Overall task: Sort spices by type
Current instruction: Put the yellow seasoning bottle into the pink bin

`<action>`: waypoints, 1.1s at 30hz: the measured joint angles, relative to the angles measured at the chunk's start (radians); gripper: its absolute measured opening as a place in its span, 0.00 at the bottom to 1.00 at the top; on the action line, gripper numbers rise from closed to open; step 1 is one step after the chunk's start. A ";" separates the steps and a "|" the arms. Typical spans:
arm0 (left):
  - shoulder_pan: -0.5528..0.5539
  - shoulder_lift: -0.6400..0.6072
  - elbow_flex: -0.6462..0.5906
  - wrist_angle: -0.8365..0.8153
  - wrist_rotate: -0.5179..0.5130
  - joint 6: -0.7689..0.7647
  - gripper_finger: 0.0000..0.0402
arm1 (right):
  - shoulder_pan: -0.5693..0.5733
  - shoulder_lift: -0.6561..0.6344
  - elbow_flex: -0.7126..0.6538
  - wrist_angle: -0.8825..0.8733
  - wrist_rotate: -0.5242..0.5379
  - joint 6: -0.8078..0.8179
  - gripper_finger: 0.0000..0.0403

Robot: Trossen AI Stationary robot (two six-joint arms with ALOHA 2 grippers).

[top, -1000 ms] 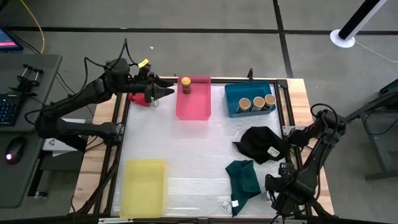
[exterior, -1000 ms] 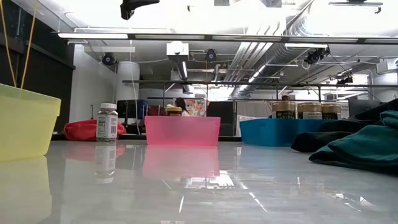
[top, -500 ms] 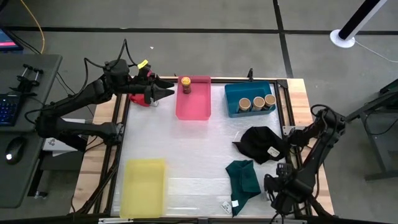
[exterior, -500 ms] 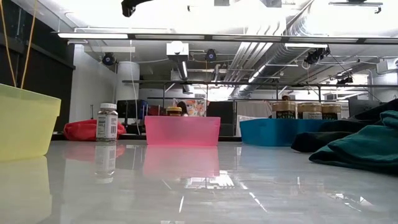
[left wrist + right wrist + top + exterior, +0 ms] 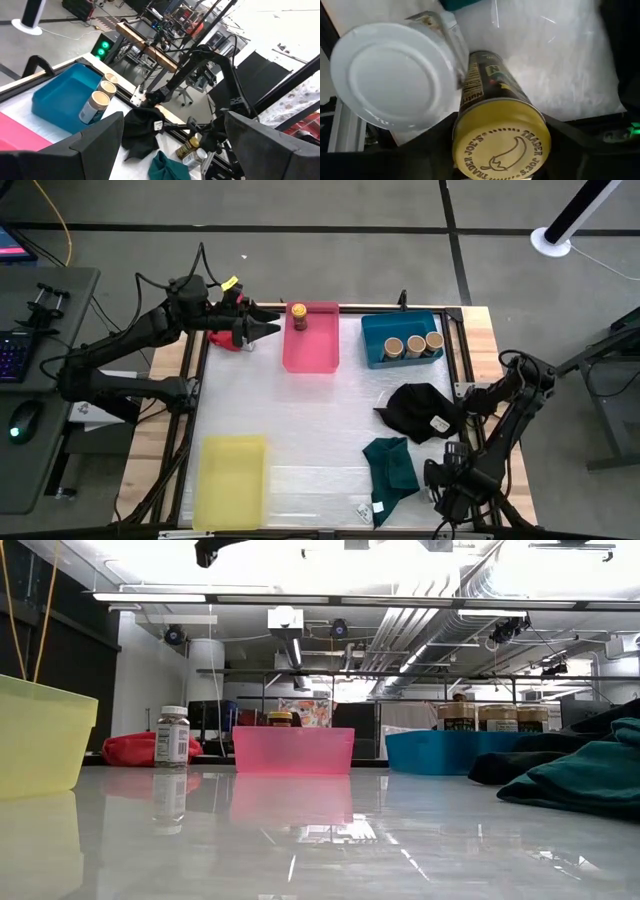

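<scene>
Right gripper (image 5: 438, 485): seen at the lower right of the high view, low over the table's near corner, beside the teal cloth (image 5: 390, 465). In its wrist view a yellow-lidded jar (image 5: 500, 137) stands upright with its lid end set between the two dark fingers (image 5: 445, 132); whether the jaws press it or merely bracket it cannot be told. A white-lidded jar (image 5: 395, 75) is seen standing just beside it, touching or nearly so.

Yellow tray (image 5: 232, 480): lower left of the high view, nothing seen in it.

Black cloth (image 5: 420, 410): right of centre, just above the teal cloth.

Left gripper (image 5: 262, 328): upper left of the high view, raised, jaws spread wide, nothing held. Red cloth (image 5: 222, 340) is partly covered by it. In the low view another white-lidded jar (image 5: 173, 736) is seen upright at the left, in front of the red cloth.

Pink tray (image 5: 312, 340): upper centre, one yellow-lidded jar (image 5: 298, 315) upright at its far end.

Blue tray (image 5: 400, 340): upper right, three tan-lidded jars (image 5: 414, 344) upright in a row along its near wall.
</scene>
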 joint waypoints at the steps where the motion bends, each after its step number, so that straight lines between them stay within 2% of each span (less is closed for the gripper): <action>1: 0.004 0.000 0.000 -0.003 0.000 0.007 0.83 | -0.001 -0.005 0.002 -0.013 0.001 0.012 0.56; 2: 0.008 0.000 0.000 -0.007 0.000 0.015 0.83 | -0.003 -0.011 0.006 -0.031 0.001 0.018 0.54; 10: 0.071 -0.001 0.000 -0.031 -0.001 0.057 0.83 | -0.007 -0.147 0.076 -0.277 0.006 0.092 0.54; 12: 0.089 -0.004 0.000 -0.039 -0.001 0.078 0.83 | -0.031 -0.196 0.101 -0.334 0.040 0.122 0.54; 14: 0.109 -0.007 0.000 -0.065 -0.001 0.092 0.83 | -0.085 -0.240 0.125 -0.353 0.123 0.124 0.54; 17: 0.127 -0.007 0.000 -0.139 -0.044 0.102 0.83 | -0.233 -0.267 0.153 -0.327 0.257 0.025 0.54; 19: 0.129 -0.006 0.000 -0.198 -0.092 0.106 0.83 | -0.360 -0.262 0.161 -0.261 0.324 -0.126 0.54; 22: 0.123 -0.006 0.000 -0.279 -0.143 0.141 0.83 | -0.567 -0.236 0.162 -0.059 0.389 -0.416 0.54; 25: 0.114 -0.006 0.000 -0.350 -0.195 0.169 0.83 | -0.765 -0.201 0.163 0.153 0.404 -0.653 0.54; 28: 0.114 -0.010 -0.014 -0.360 -0.211 0.188 0.83 | -0.951 -0.170 0.163 0.320 0.394 -0.804 0.54; 33: 0.117 -0.012 -0.042 -0.324 -0.195 0.227 0.83 | -1.212 -0.103 0.163 0.558 0.328 -0.837 0.54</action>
